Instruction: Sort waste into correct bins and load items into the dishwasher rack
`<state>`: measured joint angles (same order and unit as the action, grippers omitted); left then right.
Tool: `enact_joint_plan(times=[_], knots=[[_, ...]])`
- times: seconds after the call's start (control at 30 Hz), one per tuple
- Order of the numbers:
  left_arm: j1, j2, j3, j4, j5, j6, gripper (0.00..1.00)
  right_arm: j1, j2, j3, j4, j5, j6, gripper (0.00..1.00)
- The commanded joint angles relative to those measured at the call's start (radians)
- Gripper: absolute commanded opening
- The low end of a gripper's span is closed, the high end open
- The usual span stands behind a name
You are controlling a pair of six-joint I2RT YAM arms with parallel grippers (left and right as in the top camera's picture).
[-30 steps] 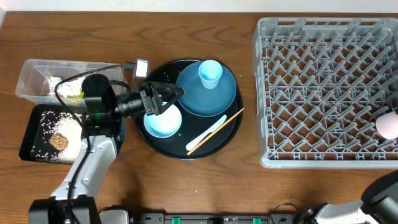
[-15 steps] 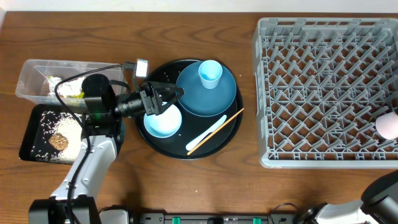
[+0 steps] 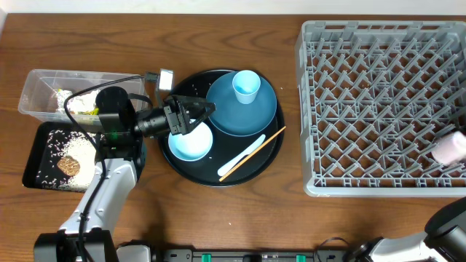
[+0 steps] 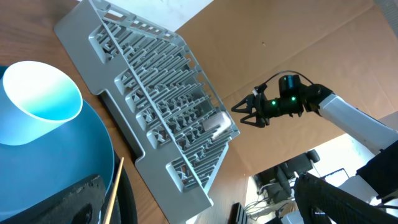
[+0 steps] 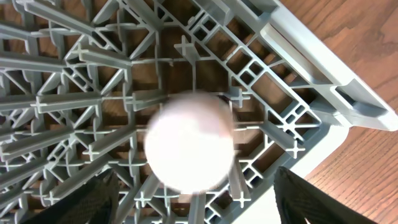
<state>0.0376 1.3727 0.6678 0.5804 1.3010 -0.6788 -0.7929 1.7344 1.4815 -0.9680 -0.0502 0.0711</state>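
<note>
We are holding our left fingers [image 4: 74, 202] wide apart high above the round tray [image 3: 189, 169]. Our right fingers [image 5: 311, 199] are standing apart over the rack's [image 3: 378, 73] near right corner, clear of the blurred pink cup [image 5: 189, 143] there.

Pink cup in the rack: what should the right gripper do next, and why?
Probably lift the right gripper straight up, clear of the dishwasher rack. Its jaws stand open and hold nothing, and the pink cup sits among the pegs near the rack's corner, apart from both fingers. The cup looks blurred, so it may not be settled.
</note>
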Motion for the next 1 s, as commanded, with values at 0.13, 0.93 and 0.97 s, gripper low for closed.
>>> enact_joint_plan(times=[0.13,0.93,0.97], knots=[[0.003,0.002,-0.001,0.003,-0.005,0.017,0.98,-0.006,0.007,-0.006,-0.004,-0.024,0.014,0.7],[0.003,0.002,-0.001,0.003,-0.005,0.017,0.98,0.329,-0.164,-0.006,-0.228,-0.378,0.026,0.99],[0.003,0.002,-0.001,0.003,-0.005,0.017,0.98,0.35,-0.164,-0.006,-0.256,-0.381,0.026,0.99]])
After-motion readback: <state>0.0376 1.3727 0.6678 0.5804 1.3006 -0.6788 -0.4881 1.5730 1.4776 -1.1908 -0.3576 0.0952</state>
